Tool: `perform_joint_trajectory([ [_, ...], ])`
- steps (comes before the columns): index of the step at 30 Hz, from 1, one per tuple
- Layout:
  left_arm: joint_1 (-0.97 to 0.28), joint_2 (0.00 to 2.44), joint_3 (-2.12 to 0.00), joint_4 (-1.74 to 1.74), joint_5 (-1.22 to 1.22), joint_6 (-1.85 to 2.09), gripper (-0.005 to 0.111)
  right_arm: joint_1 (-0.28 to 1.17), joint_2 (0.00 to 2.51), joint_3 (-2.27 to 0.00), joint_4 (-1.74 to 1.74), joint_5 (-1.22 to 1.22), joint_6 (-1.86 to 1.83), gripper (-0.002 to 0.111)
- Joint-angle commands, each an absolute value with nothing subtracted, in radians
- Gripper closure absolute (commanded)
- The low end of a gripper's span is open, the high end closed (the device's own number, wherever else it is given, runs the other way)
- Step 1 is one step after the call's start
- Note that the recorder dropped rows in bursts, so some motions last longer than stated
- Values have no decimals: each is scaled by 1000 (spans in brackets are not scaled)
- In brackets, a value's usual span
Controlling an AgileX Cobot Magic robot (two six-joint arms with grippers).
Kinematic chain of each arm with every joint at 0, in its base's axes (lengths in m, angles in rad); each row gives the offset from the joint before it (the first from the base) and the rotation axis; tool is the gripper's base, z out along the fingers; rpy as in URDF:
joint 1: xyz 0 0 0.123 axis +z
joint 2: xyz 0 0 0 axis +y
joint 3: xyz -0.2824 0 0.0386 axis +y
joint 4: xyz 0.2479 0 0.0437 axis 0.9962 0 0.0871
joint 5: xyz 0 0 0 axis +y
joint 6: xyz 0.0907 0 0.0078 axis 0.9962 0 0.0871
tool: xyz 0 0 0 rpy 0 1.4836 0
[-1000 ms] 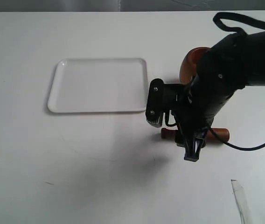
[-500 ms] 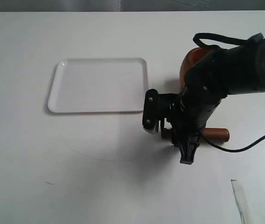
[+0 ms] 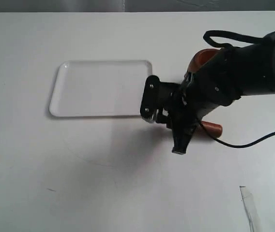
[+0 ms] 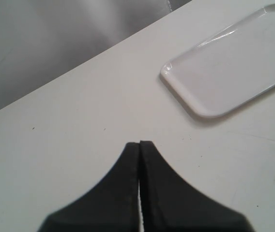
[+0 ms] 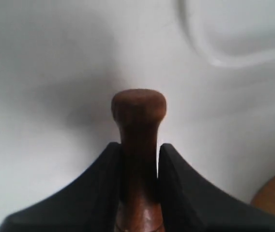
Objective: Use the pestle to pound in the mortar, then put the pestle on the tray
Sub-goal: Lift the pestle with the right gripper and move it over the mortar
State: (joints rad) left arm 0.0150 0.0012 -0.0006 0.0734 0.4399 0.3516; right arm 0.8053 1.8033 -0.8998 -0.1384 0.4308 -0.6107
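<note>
Found the white tray [image 3: 103, 87] lying flat on the worktop [image 3: 79, 169]. Spotted the brown mortar [image 3: 196, 63] upright near its right end, mostly hidden. Saw the reddish pestle [image 5: 138, 108] clamped by its thin handle between jaws, knob protruding.

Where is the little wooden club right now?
The pestle is clamped in the right gripper, on the right of the exterior view, beside the mortar and right of the tray.

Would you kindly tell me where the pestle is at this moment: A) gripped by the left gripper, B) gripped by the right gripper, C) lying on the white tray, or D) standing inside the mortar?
B: in the right wrist view the right gripper is closed around the thin handle of the pestle, while the left gripper is shut with nothing in it.
</note>
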Motion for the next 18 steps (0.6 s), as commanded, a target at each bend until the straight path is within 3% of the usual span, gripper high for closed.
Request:
perform_joint_trajectory([
  [1,7,0,0,66,437,343,107,800,1714,-897,-106,282,-549,108],
  [7,7,0,0,66,437,343,107,800,1549,-817,14,-34,-549,108],
  [14,7,0,0,66,437,343,107,800,1360,-435,370,-992,-424,108],
  [18,7,0,0,66,437,343,107,757,1438,-404,485,-1108,-289,108],
])
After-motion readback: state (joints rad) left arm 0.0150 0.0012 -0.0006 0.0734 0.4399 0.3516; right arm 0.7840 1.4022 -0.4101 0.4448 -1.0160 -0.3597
